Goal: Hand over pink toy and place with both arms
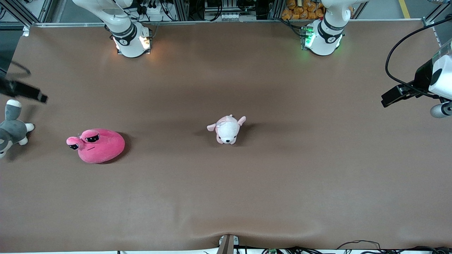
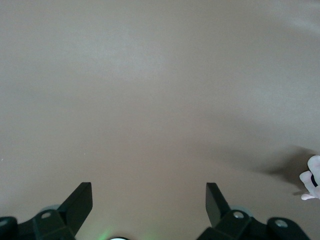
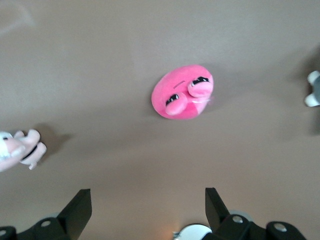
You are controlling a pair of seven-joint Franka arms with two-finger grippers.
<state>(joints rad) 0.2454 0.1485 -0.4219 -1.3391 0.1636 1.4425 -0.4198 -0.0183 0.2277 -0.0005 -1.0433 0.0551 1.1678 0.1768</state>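
The pink toy point(image 1: 98, 145) lies on the table point(image 1: 247, 197) toward the right arm's end, w/ nothing gripping it. In the right wrist view it point(image 3: 183, 92) sits ahead of the right gripper point(image 3: 148, 206), a little off the centre line between the fingers, well apart from them. The fingers are spread wide w/ nothing between them. That gripper hangs high, over bare table btw the right arm's base and the toy.

Toy's long axis runs roughly along the table's length in the front view; the eye stalks point toward the grey-and-white plush point(image 1: 12, 128) at the table's edge. The narrower span is across the body, so closing across it looks the easier grasp.

The left gripper point(image 2: 149, 200) is also released and empty, over bare table at the left arm's end; only a bit of the pale plush dog point(image 2: 312, 179) shows at its view's edge. The dog point(image 1: 227, 129) lies mid-table, btw the two arms' reaches.

Judgement: the right arm is much nearer the toy, so pickup falls to it; the left arm waits. Nothing of the handover has begun.
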